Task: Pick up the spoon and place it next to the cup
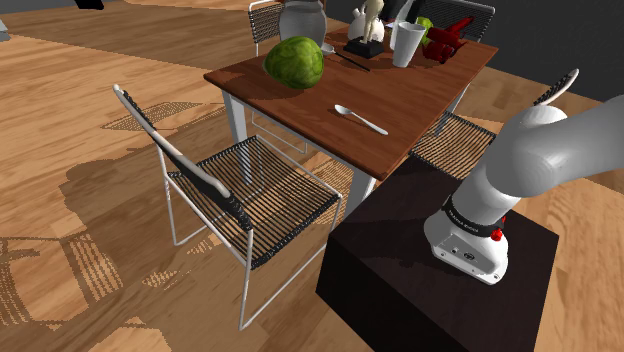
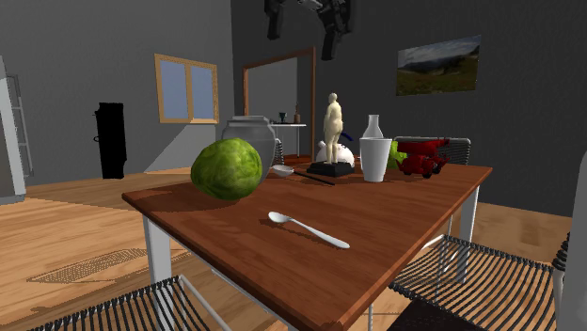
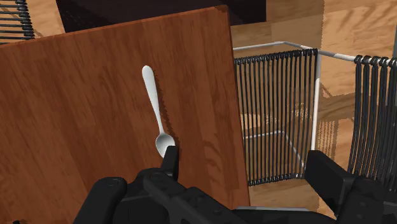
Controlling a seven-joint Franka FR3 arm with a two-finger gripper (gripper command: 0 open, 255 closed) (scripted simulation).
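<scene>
Arm (image 1: pixel 560 150): cut off by the shoulder view's right edge above the elbow.

Gripper (image 3: pixel 248 168): body runs out of the wrist view. One black finger (image 3: pixel 170 158) covers the tip of the spoon's (image 3: pixel 154 105) bowl.

Red object (image 1: pixel 445 40) behind the cup (image 1: pixel 407 43): partly hidden, kind not determinable.

Grey jar (image 2: pixel 252 141): lower part masked by the green round fruit (image 2: pixel 227 168).

Small items beside the statuette (image 2: pixel 333 132): too small to identify.

A reddish-brown wooden table (image 1: pixel 400 110) stands on a light plank floor (image 1: pixel 80 90). In the shoulder view, a wire-seat chair (image 1: pixel 260 200) sits at its seven o'clock. The second exterior view's grey walls (image 2: pixel 85 47) carry a window (image 2: pixel 186 87) at ten o'clock, a landscape picture (image 2: pixel 438 64) at two o'clock.
</scene>
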